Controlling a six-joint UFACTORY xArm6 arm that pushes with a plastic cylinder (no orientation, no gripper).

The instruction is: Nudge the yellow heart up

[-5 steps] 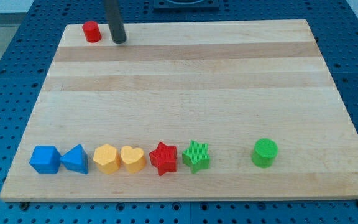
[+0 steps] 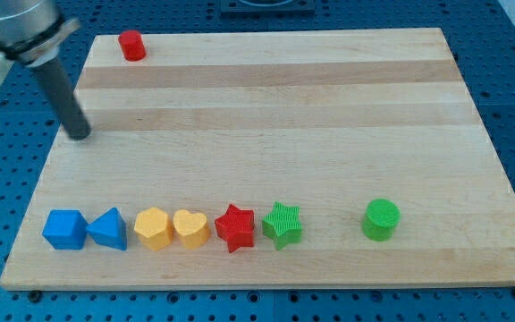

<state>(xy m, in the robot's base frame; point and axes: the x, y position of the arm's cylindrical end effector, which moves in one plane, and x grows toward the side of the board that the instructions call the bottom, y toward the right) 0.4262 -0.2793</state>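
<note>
The yellow heart (image 2: 190, 228) sits in a row of blocks near the view's bottom edge of the wooden board (image 2: 329, 116). To its left is a yellow hexagon (image 2: 153, 227), to its right a red star (image 2: 235, 226). My tip (image 2: 79, 134) rests at the board's left edge, well above and to the left of the heart, touching no block.
The row also holds a blue cube (image 2: 65, 229), a blue triangle (image 2: 108, 229) and a green star (image 2: 282, 224). A green cylinder (image 2: 381, 219) stands apart to the right. A red cylinder (image 2: 132, 45) sits at the top left corner.
My tip has moved from beside the red cylinder at the top down and to the left, to the board's left edge. No block has moved.
</note>
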